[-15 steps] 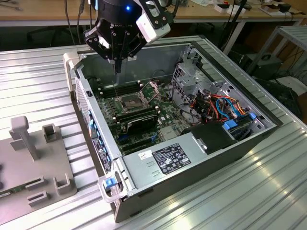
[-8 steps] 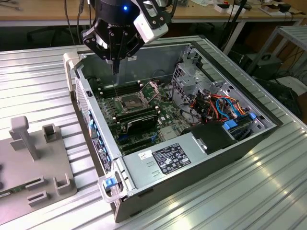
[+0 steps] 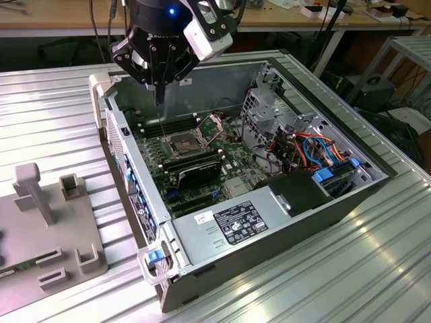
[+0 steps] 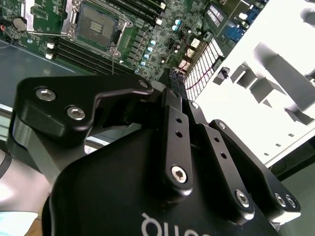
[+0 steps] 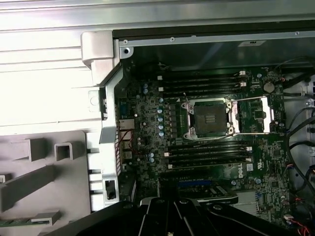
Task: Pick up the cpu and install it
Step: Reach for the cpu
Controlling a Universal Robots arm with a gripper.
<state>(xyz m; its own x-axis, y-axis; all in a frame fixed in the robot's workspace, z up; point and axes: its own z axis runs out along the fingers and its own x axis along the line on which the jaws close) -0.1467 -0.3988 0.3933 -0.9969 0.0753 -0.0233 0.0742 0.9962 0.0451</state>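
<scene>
On the exterior view's left, a grey holder block (image 3: 47, 222) with upright posts and slots sits on the ribbed metal desk (image 3: 54, 114), apparently as a staging place for parts. Just beside it is the open computer case (image 3: 128, 168), laid on its side so the motherboard faces up and can be reached from above. The end effector (image 3: 160, 99) hangs over the case's far-left part, pointing straight down, with its fingers drawn together to a narrow tip; I cannot tell whether anything thin is pinched there. A little further right is the socket (image 3: 183, 142), dark and seemingly bare, with its metal load frame (image 3: 217, 124) swung open to receive a chip. I cannot tell where the cpu itself is. Further right are the long black card (image 3: 195, 171), the power supply (image 3: 236, 225) and coloured cables (image 3: 316, 151).
</scene>
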